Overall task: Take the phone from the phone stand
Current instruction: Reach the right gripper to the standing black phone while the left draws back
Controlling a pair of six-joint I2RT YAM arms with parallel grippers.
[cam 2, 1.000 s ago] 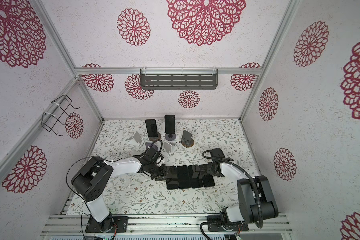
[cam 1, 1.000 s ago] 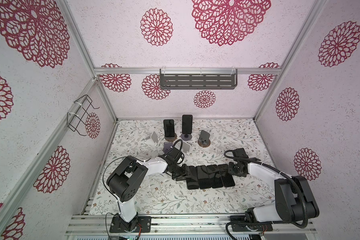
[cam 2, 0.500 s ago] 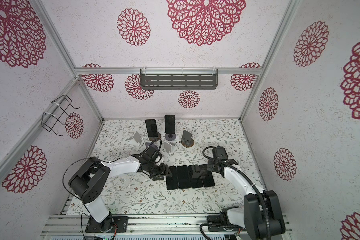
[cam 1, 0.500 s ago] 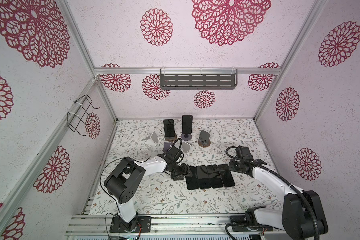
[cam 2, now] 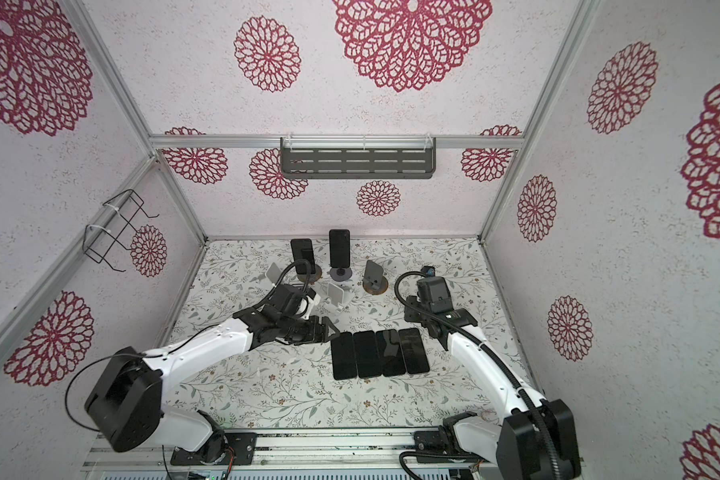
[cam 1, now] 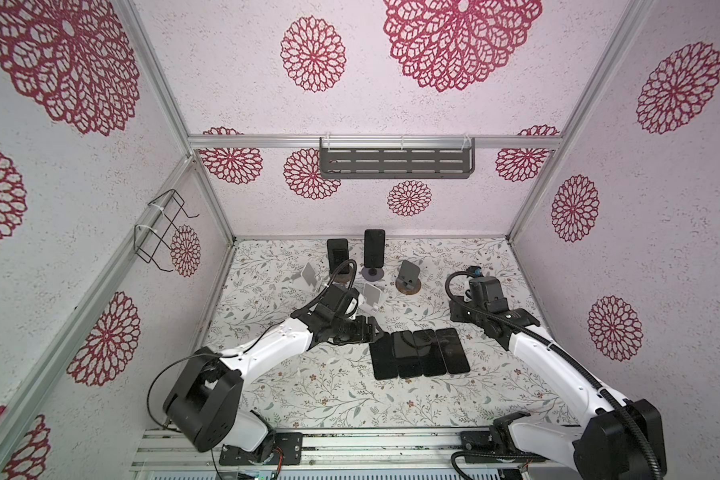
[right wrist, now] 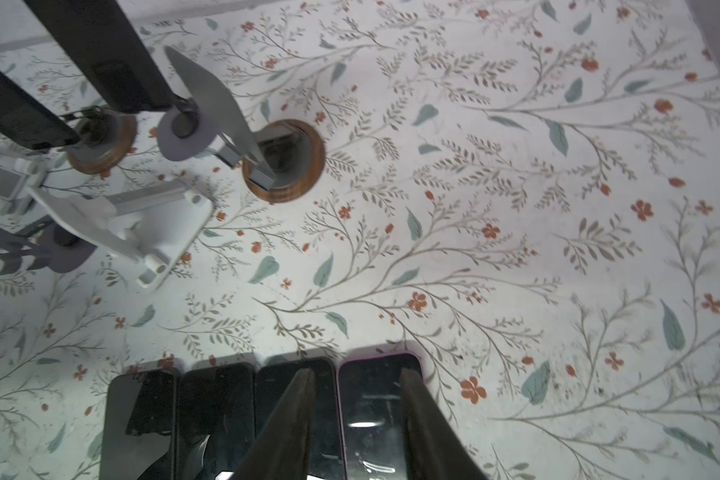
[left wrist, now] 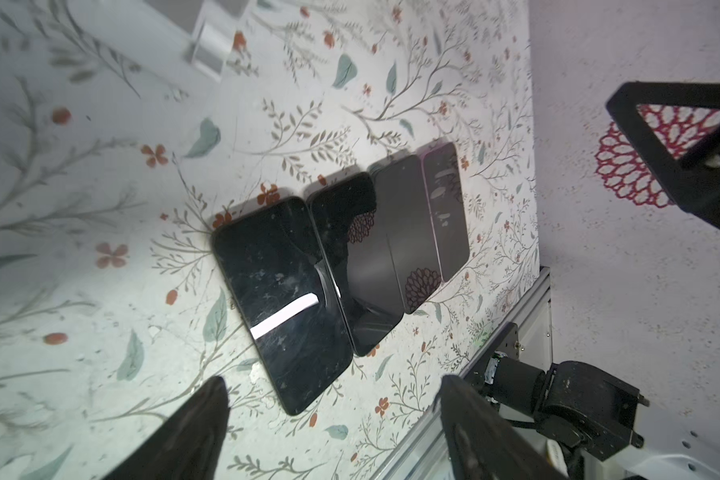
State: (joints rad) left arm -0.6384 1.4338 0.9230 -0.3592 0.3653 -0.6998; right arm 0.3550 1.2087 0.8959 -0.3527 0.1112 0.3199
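Two dark phones stand upright on phone stands at the back: one phone on a wooden-based stand, another phone on a grey round-based stand. Both show in the right wrist view too, as phone and phone. Several more phones lie flat side by side mid-table. My left gripper is open and empty, just left of that row. My right gripper hovers above the row's far right end, jaws apart and empty, over the pink-rimmed phone.
Four empty stands sit near the upright phones: a white stand, a second white stand, a purple-grey round-based stand and a grey stand on a wooden base. A grey shelf hangs on the back wall, a wire rack on the left wall.
The left gripper has opened and risen from the flat phones. The right gripper has let go, lifted off the row's right end and moved toward the back, its jaws widening.
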